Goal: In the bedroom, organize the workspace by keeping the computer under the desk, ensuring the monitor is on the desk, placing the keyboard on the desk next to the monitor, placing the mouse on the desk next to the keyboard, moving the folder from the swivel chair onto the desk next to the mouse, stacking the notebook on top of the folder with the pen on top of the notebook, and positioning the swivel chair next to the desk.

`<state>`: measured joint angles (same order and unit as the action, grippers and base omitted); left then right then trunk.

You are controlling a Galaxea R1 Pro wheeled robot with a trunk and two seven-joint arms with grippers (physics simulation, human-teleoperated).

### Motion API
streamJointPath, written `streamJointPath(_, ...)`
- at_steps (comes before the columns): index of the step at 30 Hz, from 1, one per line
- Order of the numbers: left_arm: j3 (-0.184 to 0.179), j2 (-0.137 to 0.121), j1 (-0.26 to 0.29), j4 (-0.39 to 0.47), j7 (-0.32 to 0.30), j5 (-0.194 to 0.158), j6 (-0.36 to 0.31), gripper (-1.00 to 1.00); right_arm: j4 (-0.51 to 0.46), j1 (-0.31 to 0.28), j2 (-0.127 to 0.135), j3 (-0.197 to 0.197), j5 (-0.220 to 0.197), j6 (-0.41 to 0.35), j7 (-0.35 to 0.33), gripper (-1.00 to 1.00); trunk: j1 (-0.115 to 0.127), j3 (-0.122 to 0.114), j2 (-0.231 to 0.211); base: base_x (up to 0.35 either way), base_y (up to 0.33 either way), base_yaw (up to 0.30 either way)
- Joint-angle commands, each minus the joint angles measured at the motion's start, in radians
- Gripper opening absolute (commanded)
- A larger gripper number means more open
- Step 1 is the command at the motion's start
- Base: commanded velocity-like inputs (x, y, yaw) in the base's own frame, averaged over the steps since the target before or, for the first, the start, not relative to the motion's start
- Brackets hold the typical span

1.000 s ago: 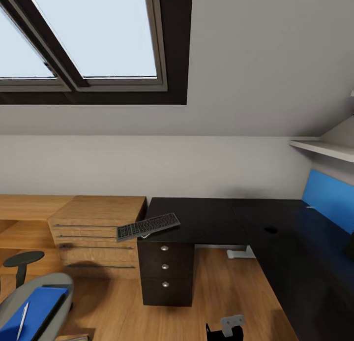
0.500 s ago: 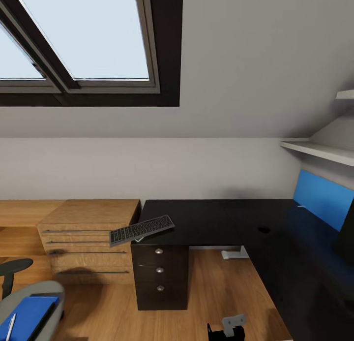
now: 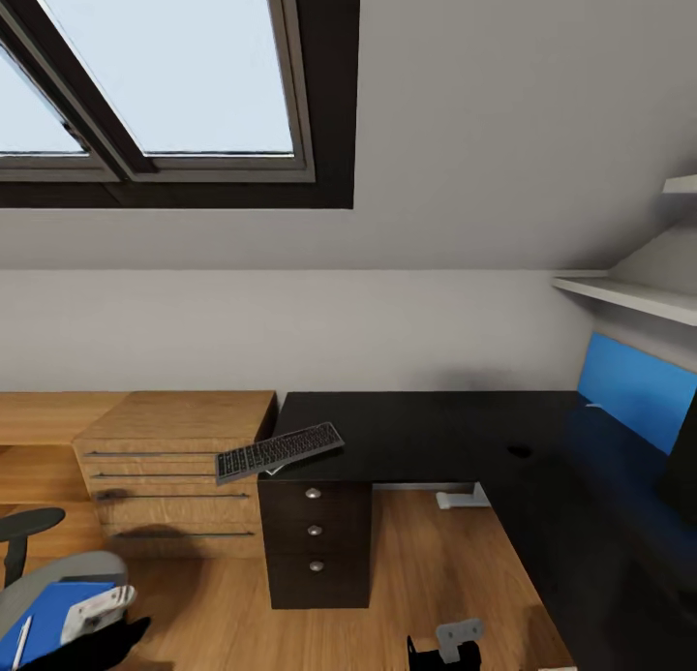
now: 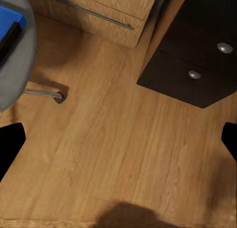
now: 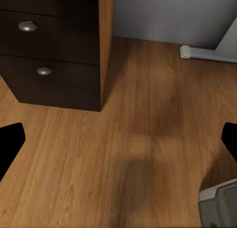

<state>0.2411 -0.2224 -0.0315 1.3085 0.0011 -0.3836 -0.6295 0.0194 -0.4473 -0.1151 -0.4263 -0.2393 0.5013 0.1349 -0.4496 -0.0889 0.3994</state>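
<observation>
The black-topped desk runs along the wall and down the right side. The keyboard lies askew on its left corner, overhanging the edge above the black drawer pedestal. A small dark oval, the mouse, rests near the inner corner. The monitor is cut off at the right edge. The swivel chair at lower left carries the blue folder and the pen. My left arm hangs over the seat. Left gripper and right gripper are open above bare floor. The computer is partly in view on the floor, at the lower right of the right wrist view; the notebook is out of view.
A light wooden drawer cabinet stands against the pedestal's left side. The desk's white foot rests on the floor by the wall. A blue back panel and white shelves line the right wall. The chair's chrome leg crosses the floor.
The camera turned a little to the right at first. Since then my left arm has risen into the head view over the chair seat; the keyboard and chair have not moved.
</observation>
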Motion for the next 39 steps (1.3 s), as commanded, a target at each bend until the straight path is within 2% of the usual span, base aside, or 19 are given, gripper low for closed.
streamJointPath(1, 0.028, -0.011, 0.000, 0.026, 0.000, -0.040, -0.059, 1.00, 0.002, -0.001, 0.000, -0.009, -0.007, 0.003, 0.004, 1.00, 0.000, 0.002, 0.001, 0.000, 0.000, 0.000)
streamJointPath(3, 0.059, -0.025, 0.006, 0.058, 0.000, -0.093, -0.143, 1.00, 0.002, -0.001, 0.000, -0.009, -0.007, 0.003, 0.004, 1.00, 0.000, 0.005, 0.001, 0.000, 0.000, 0.000)
streamJointPath(7, 0.085, -0.052, 0.034, 0.110, 0.001, -0.178, -0.277, 1.00, 0.002, -0.001, 0.000, -0.008, -0.008, 0.003, 0.004, 1.00, 0.000, 0.011, 0.001, 0.000, 0.000, 0.000)
streamJointPath(14, 0.093, -0.085, 0.135, 0.126, 0.008, -0.264, -0.361, 1.00, 0.002, -0.001, 0.001, -0.009, -0.007, 0.003, 0.003, 1.00, 0.000, 0.022, 0.001, 0.000, 0.000, 0.000)
streamJointPath(17, 0.093, -0.088, 0.194, 0.111, 0.045, -0.274, -0.371, 1.00, 0.002, -0.001, 0.002, -0.008, -0.008, 0.003, 0.003, 1.00, 0.000, 0.026, 0.001, 0.000, 0.000, 0.000)
streamJointPath(20, 0.088, -0.096, 0.264, 0.091, 0.101, -0.308, -0.376, 1.00, 0.002, -0.001, 0.003, -0.008, -0.007, 0.003, 0.003, 1.00, 0.000, 0.027, 0.001, 0.000, 0.000, 0.000)
streamJointPath(21, 0.080, -0.102, 0.291, 0.079, 0.125, -0.336, -0.377, 1.00, 0.002, -0.001, 0.003, -0.008, -0.008, 0.003, 0.003, 1.00, 0.000, 0.027, 0.001, 0.000, 0.000, 0.000)
streamJointPath(23, 0.041, -0.123, 0.348, 0.041, 0.185, -0.428, -0.378, 1.00, 0.002, -0.001, 0.003, -0.008, -0.008, 0.003, 0.004, 1.00, 0.000, 0.028, 0.001, 0.000, 0.000, 0.000)
streamJointPath(24, 0.011, -0.136, 0.381, 0.014, 0.224, -0.490, -0.378, 1.00, 0.002, -0.001, 0.003, -0.008, -0.008, 0.003, 0.004, 1.00, 0.000, 0.028, 0.001, 0.000, 0.000, 0.000)
streamJointPath(25, -0.025, -0.154, 0.422, -0.014, 0.273, -0.571, -0.378, 1.00, 0.002, -0.001, 0.003, -0.008, -0.008, 0.003, 0.004, 1.00, 0.000, 0.028, 0.001, 0.000, 0.000, 0.000)
streamJointPath(26, -0.077, -0.179, 0.476, -0.054, 0.341, -0.690, -0.378, 1.00, 0.002, -0.001, 0.003, -0.008, -0.008, 0.003, 0.005, 1.00, 0.000, 0.028, 0.001, 0.000, 0.000, 0.000)
streamJointPath(27, -0.095, -0.187, 0.494, -0.070, 0.362, -0.730, -0.378, 1.00, 0.002, -0.001, 0.003, -0.008, -0.008, 0.003, 0.005, 1.00, 0.000, 0.028, 0.001, 0.000, 0.000, 0.000)
streamJointPath(28, -0.129, -0.205, 0.529, -0.103, 0.396, -0.808, -0.379, 1.00, 0.001, -0.001, 0.003, -0.008, -0.008, 0.003, 0.005, 1.00, 0.000, 0.028, 0.001, 0.000, 0.000, 0.000)
streamJointPath(29, -0.147, -0.215, 0.547, -0.117, 0.408, -0.846, -0.379, 1.00, 0.001, -0.001, 0.003, -0.008, -0.007, 0.003, 0.005, 1.00, 0.000, 0.028, 0.001, 0.000, 0.000, 0.000)
streamJointPath(30, -0.175, -0.228, 0.575, -0.137, 0.426, -0.908, -0.379, 1.00, 0.001, -0.001, 0.003, -0.008, -0.006, 0.004, 0.005, 1.00, 0.000, 0.028, 0.001, 0.000, 0.000, 0.000)
streamJointPath(32, -0.202, -0.239, 0.600, -0.155, 0.440, -0.963, -0.380, 1.00, 0.001, -0.001, 0.005, -0.008, -0.006, 0.004, 0.004, 1.00, 0.000, 0.028, 0.001, 0.000, 0.000, 0.000)
streamJointPath(34, -0.216, -0.242, 0.613, -0.164, 0.446, -0.992, -0.379, 1.00, 0.001, -0.001, 0.008, -0.008, -0.005, 0.005, 0.003, 1.00, 0.000, 0.028, 0.001, 0.000, 0.000, 0.000)
streamJointPath(37, -0.226, -0.239, 0.623, -0.172, 0.442, -1.015, -0.377, 1.00, 0.001, -0.001, 0.021, -0.009, -0.006, 0.005, 0.002, 1.00, 0.000, 0.028, 0.001, 0.000, 0.000, 0.000)
streamJointPath(39, -0.221, -0.231, 0.619, -0.169, 0.435, -1.023, -0.380, 1.00, 0.002, 0.005, 0.017, -0.014, -0.006, 0.005, 0.001, 1.00, 0.000, 0.028, 0.001, 0.000, 0.000, 0.000)
